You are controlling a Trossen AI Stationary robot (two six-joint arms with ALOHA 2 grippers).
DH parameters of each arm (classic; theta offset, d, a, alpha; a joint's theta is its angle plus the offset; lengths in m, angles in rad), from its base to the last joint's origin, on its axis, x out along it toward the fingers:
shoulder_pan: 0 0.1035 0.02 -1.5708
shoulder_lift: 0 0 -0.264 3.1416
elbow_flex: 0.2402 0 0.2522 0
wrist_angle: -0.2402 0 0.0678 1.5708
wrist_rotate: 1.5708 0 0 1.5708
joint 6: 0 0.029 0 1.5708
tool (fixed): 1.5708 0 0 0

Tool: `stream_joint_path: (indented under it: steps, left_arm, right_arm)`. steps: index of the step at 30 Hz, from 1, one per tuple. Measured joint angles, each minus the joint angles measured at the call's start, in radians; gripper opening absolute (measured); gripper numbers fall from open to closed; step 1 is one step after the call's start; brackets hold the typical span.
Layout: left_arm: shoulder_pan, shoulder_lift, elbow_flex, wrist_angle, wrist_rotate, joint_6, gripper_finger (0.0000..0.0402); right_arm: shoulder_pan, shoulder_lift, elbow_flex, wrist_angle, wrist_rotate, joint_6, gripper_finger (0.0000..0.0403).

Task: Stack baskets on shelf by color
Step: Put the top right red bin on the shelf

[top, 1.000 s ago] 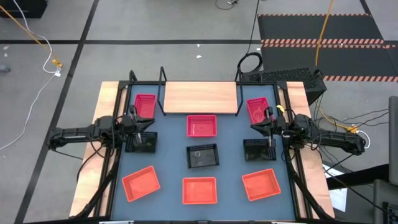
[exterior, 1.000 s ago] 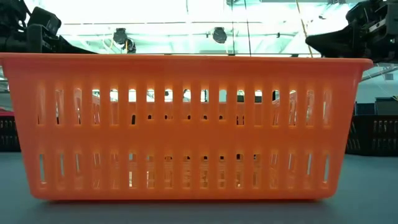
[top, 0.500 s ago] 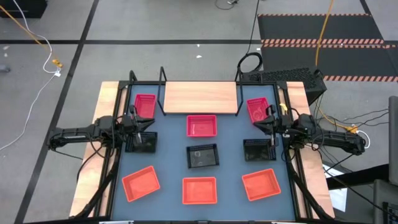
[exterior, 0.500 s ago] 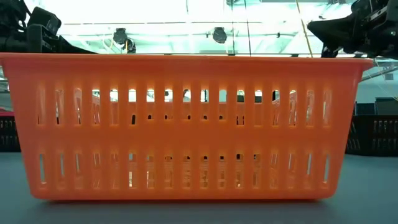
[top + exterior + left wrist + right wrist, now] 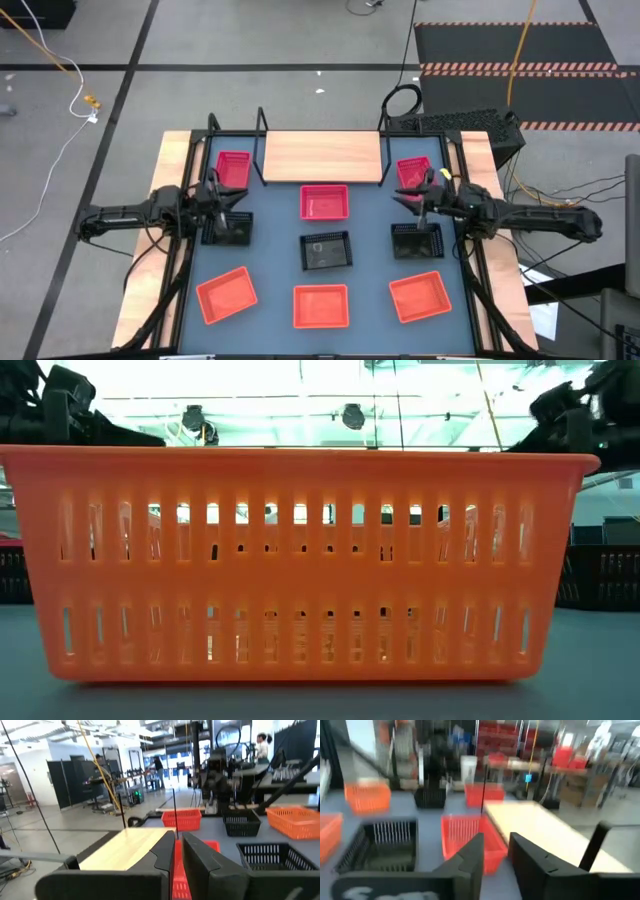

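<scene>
Nothing is stacked yet: the shelf [image 5: 323,156] at the far middle of the worktop [image 5: 370,250] is bare, and all nine baskets sit singly on the worktop, apparently laid out by colour rows for sorting. Three orange baskets [image 5: 321,305] line the near edge, three black ones [image 5: 326,250] the middle row, and the pink ones stand farther back: one [image 5: 324,201] just in front of the shelf, one [image 5: 232,168] left of it, one [image 5: 413,172] right of it.

The left gripper [image 5: 226,208] hangs over the left black basket [image 5: 228,229], and the right gripper [image 5: 418,197] is between the right pink and right black basket [image 5: 415,240]. Neither carries anything. Each wrist view shows its own fingers [image 5: 167,852] [image 5: 470,857] slightly apart with only air in the gap.

The high view alone gives the whole layout. The low view is almost filled by the middle orange basket [image 5: 300,560], with only dark bits of the arms above its rim. The left wrist view looks along the shelf board [image 5: 127,850] toward the right arm [image 5: 220,780] and people in the room beyond.
</scene>
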Motion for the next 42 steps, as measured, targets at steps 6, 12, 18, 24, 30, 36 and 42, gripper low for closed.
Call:
stream_joint_path:
  steps: [6, 12, 18, 24, 30, 36, 42]
  left_arm:
    - [-0.001, 0.000, 0.000, 0.022, 0.001, -0.177, 0.0037]
    - [-0.011, 0.001, 0.000, -0.010, 0.002, -0.282, 0.0037]
    - [-0.018, 0.002, 0.000, -0.065, 0.002, -0.285, 0.0037]
    - [-0.018, 0.014, 0.001, -0.079, -0.004, -0.230, 0.0037]
    - [-0.018, 0.035, 0.000, -0.065, -0.010, -0.226, 0.0037]
    - [-0.018, 0.035, 0.000, -0.063, -0.010, -0.205, 0.0037]
    - [-0.018, 0.035, 0.000, -0.055, -0.010, -0.167, 0.0037]
  right_arm:
    - [0.000, 0.236, 0.224, -0.095, -0.003, -0.051, 0.0160]
    - [0.010, 0.477, 0.469, -0.453, -0.002, -0.102, 0.0188]
    - [0.054, 0.656, 0.633, -0.762, -0.002, -0.155, 0.0183]
    - [0.094, 0.741, 0.749, -1.061, 0.242, -0.032, 0.0181]
    - [0.072, 0.748, 0.773, -1.317, 0.283, 0.060, 0.0181]
    - [0.040, 0.748, 0.741, -1.402, 0.274, 0.001, 0.0181]
    - [-0.008, 0.748, 0.632, -1.246, 0.231, -0.093, 0.0180]
